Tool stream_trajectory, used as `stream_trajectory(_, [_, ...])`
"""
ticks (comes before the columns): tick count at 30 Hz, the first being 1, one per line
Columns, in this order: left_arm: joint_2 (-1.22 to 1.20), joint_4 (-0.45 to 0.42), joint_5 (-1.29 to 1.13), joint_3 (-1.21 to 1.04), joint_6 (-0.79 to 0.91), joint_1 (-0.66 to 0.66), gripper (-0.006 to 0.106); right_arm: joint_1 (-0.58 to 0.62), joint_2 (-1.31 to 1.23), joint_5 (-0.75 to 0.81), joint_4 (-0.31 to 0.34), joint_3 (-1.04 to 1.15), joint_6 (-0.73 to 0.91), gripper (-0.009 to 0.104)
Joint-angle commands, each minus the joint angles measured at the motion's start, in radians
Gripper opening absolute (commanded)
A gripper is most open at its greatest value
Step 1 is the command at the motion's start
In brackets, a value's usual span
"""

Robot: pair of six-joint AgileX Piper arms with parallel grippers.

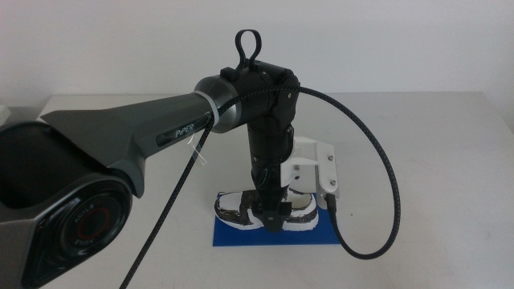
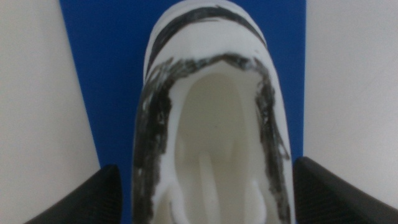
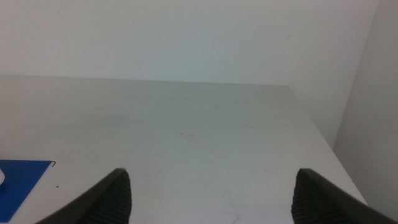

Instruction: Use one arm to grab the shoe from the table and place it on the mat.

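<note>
Right now the small white sneaker with black scribbled panels [image 1: 261, 209] sits on the flat deep-blue rectangular mat [image 1: 233, 236], toward the 6 o'clock part of the off-white matte table [image 1: 434, 160] in the middle view. Sole white, lining pale, dark marks around the collar and a dark band across one end. Shoe lies lengthwise along the mat, blue showing at one end and along the near edge. Wrist view looks straight down into the opening: pale insole, black-edged rim, blue mat on both sides of the shoe [image 2: 211, 149], white table [image 2: 37, 93] beyond the mat [image 2: 106, 81].

Left pincer [image 1: 269, 210]: dark grey-black arm [image 1: 161, 136] enters from 9 o'clock, wrist pointing straight down over the shoe's middle, white bracket [image 1: 317, 168] behind it, looping black cable [image 1: 385, 185] hanging to 4 o'clock. Its pincer [image 2: 205, 193] is spread wide, one dark jaw on each side of the shoe, a strip of blue visible between the left jaw and the shoe's side, so not clamping. Any contact lower down is out of sight.

Right pincer [image 3: 211, 193]: out of the middle view, waiting above bare table [image 3: 199, 124], jaws spread wide, nothing between them; a corner of the blue mat [image 3: 22, 180] shows at the edge.
</note>
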State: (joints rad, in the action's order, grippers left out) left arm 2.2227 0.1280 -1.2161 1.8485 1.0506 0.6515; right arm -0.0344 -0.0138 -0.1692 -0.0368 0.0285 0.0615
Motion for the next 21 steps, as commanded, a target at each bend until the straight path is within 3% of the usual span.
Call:
stream_trajectory(1, [-0.069, 0.008, -0.06, 0.029, -0.011, 0.005, 0.094, -0.005, -0.021, 0.079, 0.008, -0.01, 0.013, 0.066])
stream_trajectory(18, [-0.284, -0.045, -0.102, 0.029, -0.058, -0.025, 0.094, -0.005, -0.021, 0.079, 0.008, -0.01, 0.013, 0.066])
stream_trajectory(21, [-0.356, -0.09, -0.102, 0.029, -0.06, -0.025, 0.094, -0.005, -0.021, 0.079, 0.008, -0.01, 0.013, 0.066])
